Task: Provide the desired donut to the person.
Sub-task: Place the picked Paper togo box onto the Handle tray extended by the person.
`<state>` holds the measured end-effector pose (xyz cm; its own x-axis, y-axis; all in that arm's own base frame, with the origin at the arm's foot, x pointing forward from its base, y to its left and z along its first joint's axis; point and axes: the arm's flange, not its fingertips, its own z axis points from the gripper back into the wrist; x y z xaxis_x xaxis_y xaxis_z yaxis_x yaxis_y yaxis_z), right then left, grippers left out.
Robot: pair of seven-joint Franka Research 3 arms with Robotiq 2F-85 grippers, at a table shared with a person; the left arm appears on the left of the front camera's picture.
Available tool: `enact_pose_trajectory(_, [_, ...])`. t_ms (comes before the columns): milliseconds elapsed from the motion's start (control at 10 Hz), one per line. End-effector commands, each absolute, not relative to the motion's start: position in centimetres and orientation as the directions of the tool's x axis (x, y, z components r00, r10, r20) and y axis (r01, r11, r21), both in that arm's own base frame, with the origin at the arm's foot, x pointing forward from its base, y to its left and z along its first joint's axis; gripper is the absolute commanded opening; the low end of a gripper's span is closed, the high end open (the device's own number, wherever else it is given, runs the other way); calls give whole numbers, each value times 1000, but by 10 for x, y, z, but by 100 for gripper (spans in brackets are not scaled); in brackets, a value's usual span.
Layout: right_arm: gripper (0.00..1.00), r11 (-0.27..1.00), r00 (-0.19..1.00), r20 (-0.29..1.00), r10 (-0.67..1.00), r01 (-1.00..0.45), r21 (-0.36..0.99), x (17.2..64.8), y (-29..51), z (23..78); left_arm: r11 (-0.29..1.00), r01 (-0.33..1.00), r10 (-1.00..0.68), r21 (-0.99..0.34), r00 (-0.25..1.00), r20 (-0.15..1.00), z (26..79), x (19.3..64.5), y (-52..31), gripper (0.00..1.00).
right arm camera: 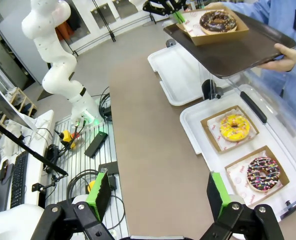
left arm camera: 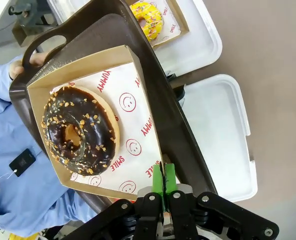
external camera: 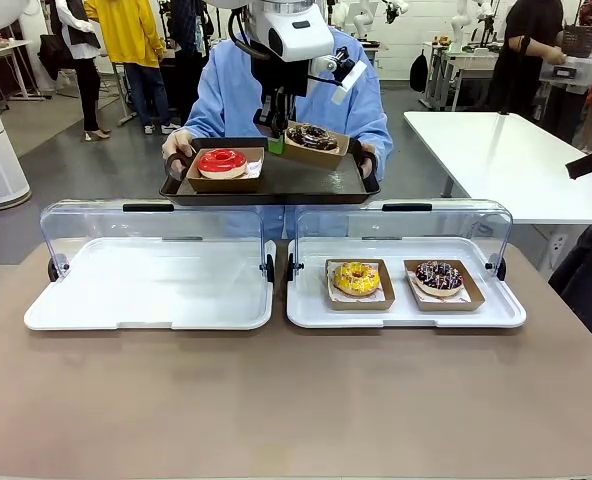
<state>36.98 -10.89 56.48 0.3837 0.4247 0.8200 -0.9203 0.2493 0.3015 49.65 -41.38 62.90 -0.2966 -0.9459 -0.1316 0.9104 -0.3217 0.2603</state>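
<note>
Left gripper (left arm camera: pixel 164 186) jaws clenched on brown cardboard tray's rim (left arm camera: pixel 138 75) | chocolate nut-sprinkled donut (left arm camera: pixel 79 131) inside, over person's dark serving tray (external camera: pixel 276 180) | light, flimsy, probably tips; right gripper (right arm camera: pixel 158 192) spread.

The brown desk (external camera: pixel 296 400) carried 2 white display trays with raised clear lids, side by side toward its far edge. The left tray (external camera: pixel 151 285) lay bare; the right tray (external camera: pixel 406 300) held 2 boxed donuts.
</note>
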Motion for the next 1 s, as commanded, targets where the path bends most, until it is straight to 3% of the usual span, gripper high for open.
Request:
enact_pose_trajectory(0, [100,235,370,831,415,-926,295,370,-108,565,-258,936,-966,239,-259,-27,633,527,-417,1])
enact_pose_trajectory(400, [100,235,370,831,415,-926,295,370,-108,565,-143,978,-987,151,-152,49,616,571,-425,1])
enact_pose_trajectory(900, [100,235,370,831,415,-926,295,370,-108,565,-134,988,-990,71,-137,45,599,586,-432,1])
